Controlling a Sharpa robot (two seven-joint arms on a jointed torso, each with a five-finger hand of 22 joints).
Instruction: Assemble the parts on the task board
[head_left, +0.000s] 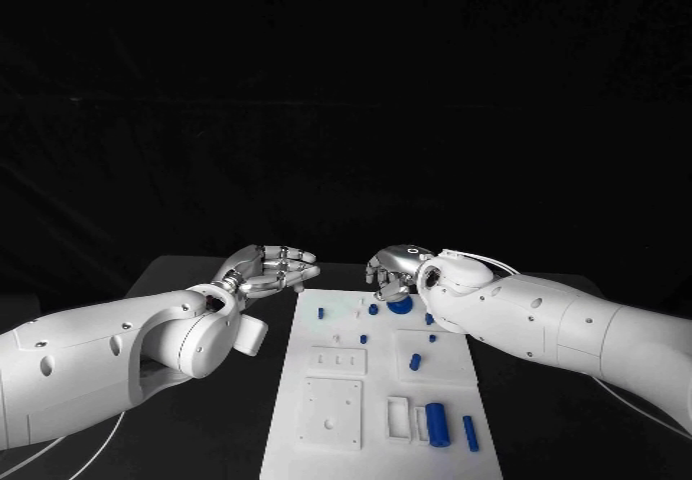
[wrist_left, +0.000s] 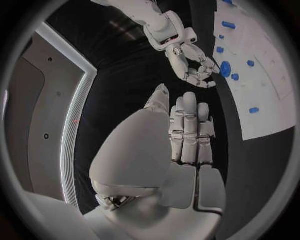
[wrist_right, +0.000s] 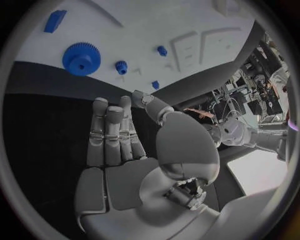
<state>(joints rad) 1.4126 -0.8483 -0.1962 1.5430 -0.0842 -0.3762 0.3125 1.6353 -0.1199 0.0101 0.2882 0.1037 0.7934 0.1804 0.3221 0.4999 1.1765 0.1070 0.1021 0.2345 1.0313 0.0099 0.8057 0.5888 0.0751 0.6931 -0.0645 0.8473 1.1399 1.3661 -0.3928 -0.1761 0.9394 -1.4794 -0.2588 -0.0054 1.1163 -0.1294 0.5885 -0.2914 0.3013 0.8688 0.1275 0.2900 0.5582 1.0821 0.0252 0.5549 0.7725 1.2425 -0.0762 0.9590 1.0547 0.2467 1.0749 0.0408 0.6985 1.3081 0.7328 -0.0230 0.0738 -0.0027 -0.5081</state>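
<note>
Both robot hands: left robot hand (head_left: 270, 270) and right robot hand (head_left: 398, 272) empty, fingers apart.
Gear: big blue gear (wrist_right: 81, 58) on task board (head_left: 335, 440) far end, beside right fingertips.
Tip: you lower right, pinch gear rim squarely.

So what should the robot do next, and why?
Probably lower the right hand onto the large blue gear just beneath it. Both hands hold nothing, the left hand hovers off the task board, and the gear is the nearest part.
</note>
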